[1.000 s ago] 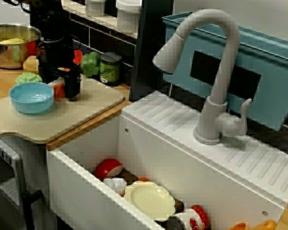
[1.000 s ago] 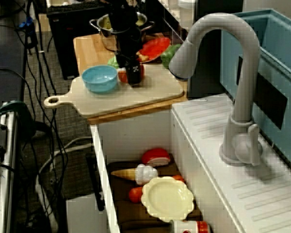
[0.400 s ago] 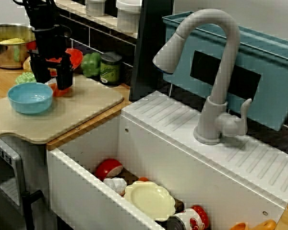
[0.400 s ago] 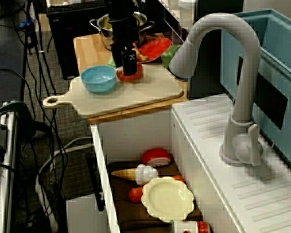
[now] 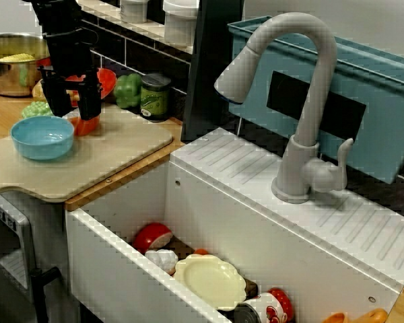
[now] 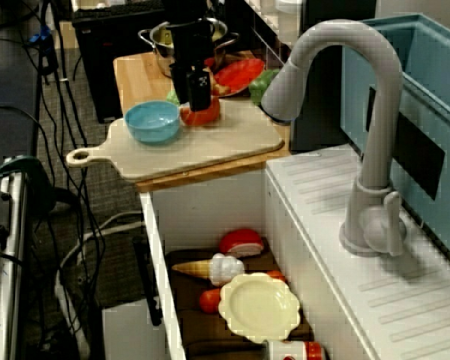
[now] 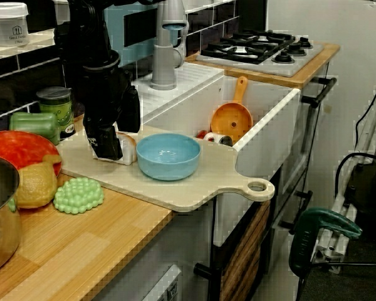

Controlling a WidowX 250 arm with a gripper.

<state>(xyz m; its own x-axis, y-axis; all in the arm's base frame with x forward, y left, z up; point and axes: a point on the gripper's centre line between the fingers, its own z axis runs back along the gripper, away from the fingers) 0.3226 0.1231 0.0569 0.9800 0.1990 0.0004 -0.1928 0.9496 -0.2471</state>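
Red-orange item [image 5: 85, 125] staying on cutting board [image 5: 121, 148]; gripper [image 5: 71, 108] lifting clear, fingers apart, empty, near blue bowl [image 5: 43, 136].

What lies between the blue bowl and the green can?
A small orange toy piece on the cutting board, the gripper just above it; the view across the sink shows it.

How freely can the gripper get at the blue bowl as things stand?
Probably yes. The gripper hangs open over the cutting board, close beside the blue bowl; the bowl's top is uncovered, and the small red-orange piece below the fingers sits beside it, not on it.
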